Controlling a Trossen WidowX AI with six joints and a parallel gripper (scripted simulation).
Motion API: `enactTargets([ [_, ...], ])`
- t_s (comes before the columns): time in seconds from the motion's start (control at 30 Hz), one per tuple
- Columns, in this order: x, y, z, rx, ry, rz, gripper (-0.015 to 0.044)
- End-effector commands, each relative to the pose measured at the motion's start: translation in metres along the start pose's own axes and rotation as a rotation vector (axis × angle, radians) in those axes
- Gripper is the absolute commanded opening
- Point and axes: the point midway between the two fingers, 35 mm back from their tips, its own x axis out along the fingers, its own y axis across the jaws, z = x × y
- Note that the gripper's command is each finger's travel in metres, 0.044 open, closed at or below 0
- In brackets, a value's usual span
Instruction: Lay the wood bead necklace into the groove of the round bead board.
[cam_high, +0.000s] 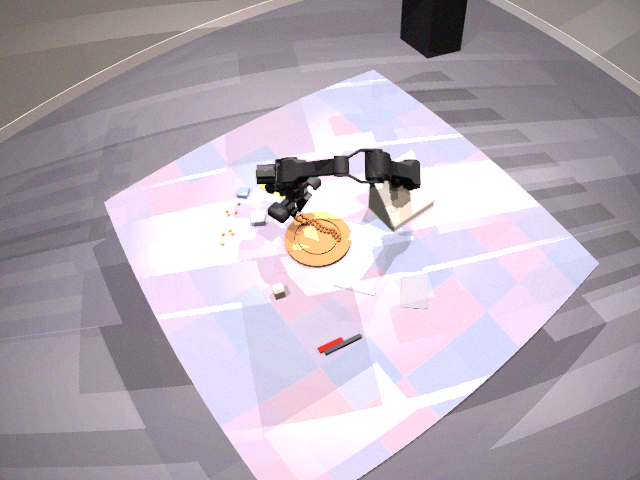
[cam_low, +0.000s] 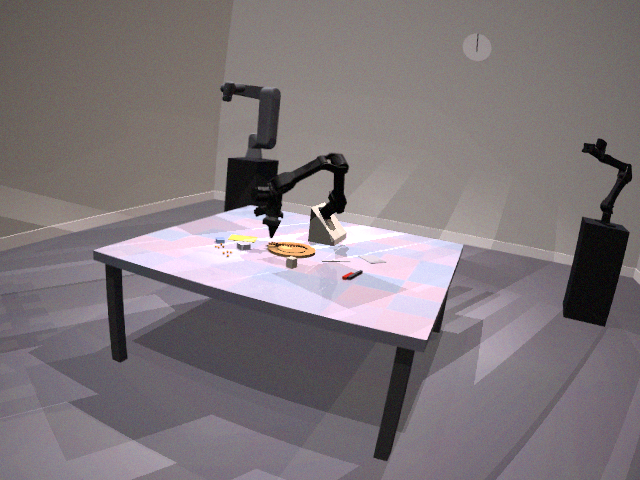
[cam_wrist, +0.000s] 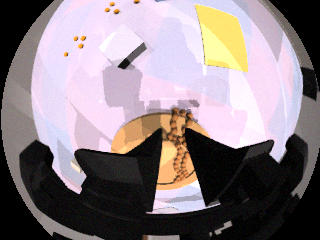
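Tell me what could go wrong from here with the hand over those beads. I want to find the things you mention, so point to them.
The necklace (cam_high: 320, 226) (cam_low: 275, 244) (cam_wrist: 180, 156) runs as a doubled line across the board (cam_high: 294, 253) (cam_low: 308, 253) (cam_wrist: 131, 131), so laying it as is could leave beads inside the groove (cam_high: 316, 254).

The narrow gap in the hand (cam_high: 297, 211) (cam_low: 272, 235) (cam_wrist: 174, 132) stands over both strands; closing lower down might pinch them together.

The end by the hand is bunched at the board's edge, so a sideways nudge could push it off.

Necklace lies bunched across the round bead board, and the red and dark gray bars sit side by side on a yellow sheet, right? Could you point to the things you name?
Not on the yellow sheet (cam_low: 242, 238) (cam_wrist: 223, 40): the red bar (cam_high: 330, 345) (cam_low: 347, 276) and dark gray bar (cam_high: 343, 344) (cam_low: 355, 274) sit directly on the table (cam_high: 413, 361) (cam_low: 289, 289), as the exterior view shows. The rest stands.
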Motion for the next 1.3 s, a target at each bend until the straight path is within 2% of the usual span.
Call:
enactTargets([
  [0.0, 0.005, -0.001, -0.001, 0.005, 0.005, -0.002, 0.0120],
  [0.8, 0.031, -0.002, -0.003, 0.008, 0.014, -0.008, 0.0120],
  [0.97, 0.029, -0.001, -0.002, 0.001, 0.007, -0.006, 0.0000],
  [1.27, 0.029, -0.001, -0.002, 0.001, 0.007, -0.006, 0.0000],
])
